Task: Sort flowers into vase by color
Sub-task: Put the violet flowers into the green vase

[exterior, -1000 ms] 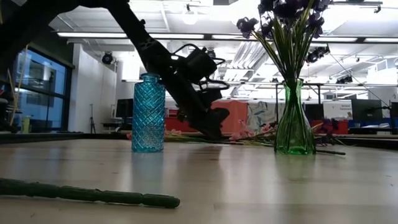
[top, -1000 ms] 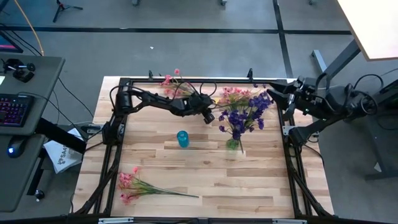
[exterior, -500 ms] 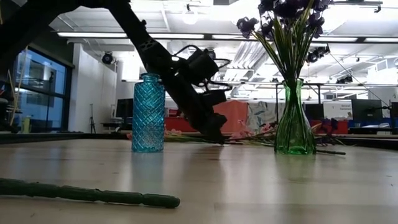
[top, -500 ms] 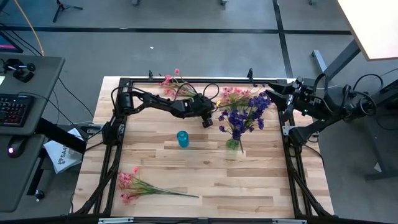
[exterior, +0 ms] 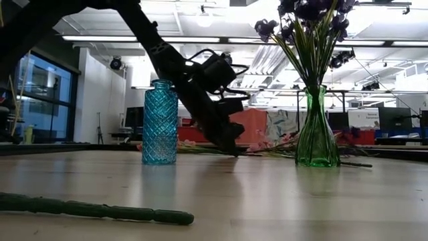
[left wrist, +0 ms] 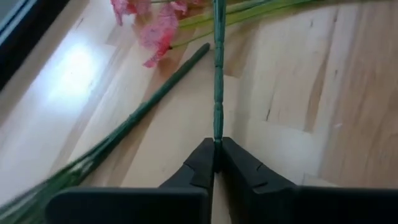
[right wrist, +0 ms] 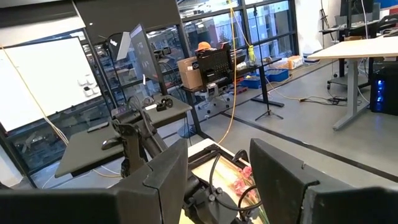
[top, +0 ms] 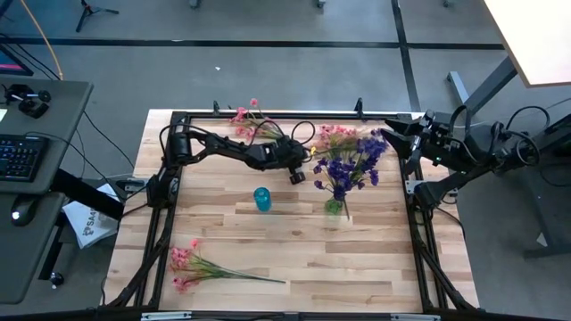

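Note:
My left gripper (top: 298,176) reaches to the table's far middle and is shut on the thin green stem (left wrist: 217,74) of a pink flower. Its blossoms (top: 332,135) lie beyond it on the wood. A second stem (left wrist: 155,102) lies slanting beside the held one. Purple flowers (top: 350,162) stand in the green glass vase (top: 335,207). The blue vase (top: 261,198) stands upright to its left with nothing showing in it. My right gripper (right wrist: 217,180) hangs open over the far right corner, holding nothing. My left gripper pinches the free end of the green stem (left wrist: 217,127) between its two fingertips (left wrist: 202,158). The fingers slant down from the table's left, and the stem runs straight on from them, in line with the fingers. Ahead of them the stem lies low along the wood toward its pink blossoms (left wrist: 158,28).
A pink sprig (top: 245,116) lies by the far rail. Another pink bunch (top: 192,263) lies at the near left, and its stem (exterior: 93,209) crosses the low view's foreground. The black frame (top: 268,116) rims the table.
My left gripper has shut on the end of the green stem, staying at about the same spot near the far middle. The vases and the other flowers have kept still.

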Robot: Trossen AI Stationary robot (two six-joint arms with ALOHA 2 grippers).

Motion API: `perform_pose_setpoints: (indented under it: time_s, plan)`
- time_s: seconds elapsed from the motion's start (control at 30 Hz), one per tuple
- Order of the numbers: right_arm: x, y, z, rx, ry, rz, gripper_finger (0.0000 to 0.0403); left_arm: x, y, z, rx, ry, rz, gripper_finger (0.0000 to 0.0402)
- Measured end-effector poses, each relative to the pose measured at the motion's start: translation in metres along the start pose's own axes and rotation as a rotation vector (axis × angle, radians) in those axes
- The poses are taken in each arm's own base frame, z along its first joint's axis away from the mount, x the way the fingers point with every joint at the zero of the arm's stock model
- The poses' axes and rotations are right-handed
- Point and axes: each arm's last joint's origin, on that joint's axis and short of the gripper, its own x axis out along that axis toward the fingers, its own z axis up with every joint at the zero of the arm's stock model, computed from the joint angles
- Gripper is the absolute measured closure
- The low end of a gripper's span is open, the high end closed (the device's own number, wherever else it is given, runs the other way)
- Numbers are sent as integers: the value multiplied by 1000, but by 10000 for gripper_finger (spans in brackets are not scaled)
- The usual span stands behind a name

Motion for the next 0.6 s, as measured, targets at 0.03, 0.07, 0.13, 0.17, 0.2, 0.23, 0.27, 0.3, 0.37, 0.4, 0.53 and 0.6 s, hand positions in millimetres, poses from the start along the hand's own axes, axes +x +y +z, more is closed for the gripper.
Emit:
perform_pose_setpoints:
  time_s: [0.03, 0.07, 0.13, 0.17, 0.2, 0.23, 0.27, 0.3, 0.37, 0.4, 0.53, 0.6]
  plan:
    - [0, 0, 0, 1, 0, 0, 236, -1, 1, 0, -15, 11, 2, 393]
    - [0, 0, 0, 2, 0, 0, 236, -3, 2, 1, -21, 12, 2, 396]
    - [0, 0, 0, 0, 0, 0, 236, -10, 4, 2, -22, 37, -4, 399]
    - [0, 0, 0, 1, 0, 0, 236, -15, 6, 5, -23, 29, -12, 399]
    - [-1, -1, 0, 1, -1, 1, 236, -21, 7, 9, -20, 29, -22, 399]
    - [-1, -1, 1, -6, -2, 1, 236, -27, 9, 11, -11, 37, -22, 400]
    - [-1, -1, 1, -9, -4, 1, 236, -34, 10, 15, -10, 30, -34, 400]
    - [-2, -2, 1, -12, -5, 2, 236, -40, 11, 18, -5, 22, -53, 400]
    - [-2, -2, 1, -25, -5, 1, 236, -54, 13, 25, 4, 13, -85, 401]
    - [-2, -2, 1, -28, -5, 1, 236, -61, 13, 29, 5, -2, -91, 401]
    - [-2, -2, 1, -29, -5, 1, 236, -95, 21, 47, -6, -78, -74, 401]
    - [-2, -2, 1, -29, -5, 1, 236, -112, 27, 53, -23, -99, -32, 401]
